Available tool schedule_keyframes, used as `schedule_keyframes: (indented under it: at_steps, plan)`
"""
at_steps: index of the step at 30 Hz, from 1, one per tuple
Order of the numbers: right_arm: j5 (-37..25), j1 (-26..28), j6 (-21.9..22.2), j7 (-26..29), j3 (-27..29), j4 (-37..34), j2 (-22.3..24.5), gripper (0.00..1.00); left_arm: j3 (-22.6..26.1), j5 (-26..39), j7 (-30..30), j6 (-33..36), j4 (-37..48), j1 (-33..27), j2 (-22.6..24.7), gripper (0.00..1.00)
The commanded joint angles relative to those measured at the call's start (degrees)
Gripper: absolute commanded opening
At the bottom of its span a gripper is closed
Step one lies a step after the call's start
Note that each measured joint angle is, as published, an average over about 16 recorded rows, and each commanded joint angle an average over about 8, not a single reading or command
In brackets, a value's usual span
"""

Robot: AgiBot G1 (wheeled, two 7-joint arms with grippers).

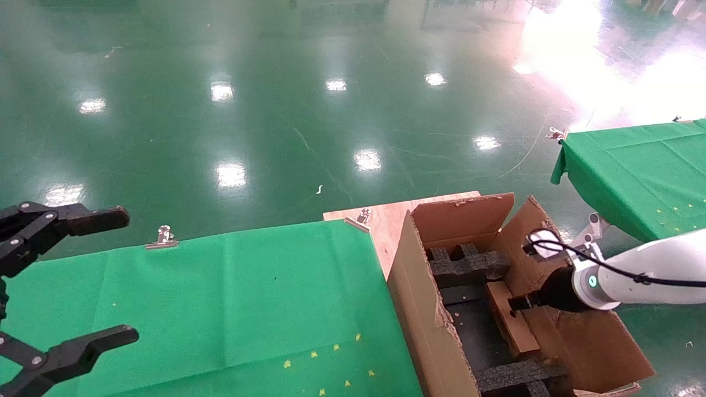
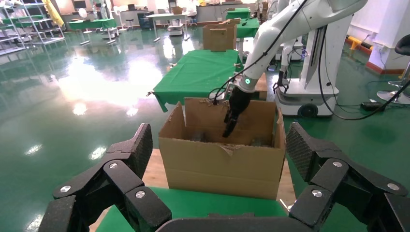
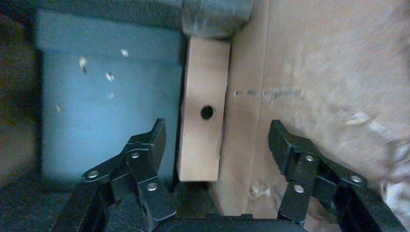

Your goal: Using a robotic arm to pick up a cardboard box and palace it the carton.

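Observation:
The small brown cardboard box (image 1: 513,322) with a round hole stands on edge inside the large torn carton (image 1: 419,286), against its right inner wall. My white right arm (image 1: 651,270) reaches into the carton. Its gripper (image 1: 518,302) is open just above the box. In the right wrist view the box (image 3: 203,140) sits between the spread fingers (image 3: 150,145) of that gripper (image 3: 217,126), nearer one finger, not clamped. My left gripper (image 1: 129,274) is open and empty, parked over the green table at the far left. Its wrist view shows the carton (image 2: 222,164) and right gripper (image 2: 231,123).
Black foam inserts (image 1: 466,264) sit at the carton's far and near ends. The carton stands on a wooden board (image 1: 386,218) beside the green-clothed table (image 1: 220,298). A second green table (image 1: 640,171) is at the right. A metal clip (image 1: 164,237) holds the cloth's far edge.

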Motion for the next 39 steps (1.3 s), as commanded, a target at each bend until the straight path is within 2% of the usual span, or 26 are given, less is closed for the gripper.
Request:
schedule_keyframes:
  at_steps: [1,12,21,28,35,39]
  plan:
    - [-0.2,0.7,0.0,0.1,0.2,0.7,0.4,1.00,0.0,0.0,0.0,0.0,0.0,0.0,0.0,1.00]
    - [1.8,14.3,-6.0,-2.1,5.5,12.0,4.4,1.00,0.0,0.0,0.0,0.0,0.0,0.0,0.0,1.00]
    - [8.5,23.1,-10.8,-7.2,10.9,21.9,8.0,1.00,0.0,0.0,0.0,0.0,0.0,0.0,0.0,1.00]
    - [11.0,24.6,-11.9,-8.3,12.2,23.9,8.7,1.00,0.0,0.0,0.0,0.0,0.0,0.0,0.0,1.00]
    - [10.4,23.2,-11.7,-8.4,12.2,22.8,8.3,1.00,0.0,0.0,0.0,0.0,0.0,0.0,0.0,1.00]
    - [12.0,21.1,-13.1,-11.0,15.0,22.7,7.9,1.00,0.0,0.0,0.0,0.0,0.0,0.0,0.0,1.00]
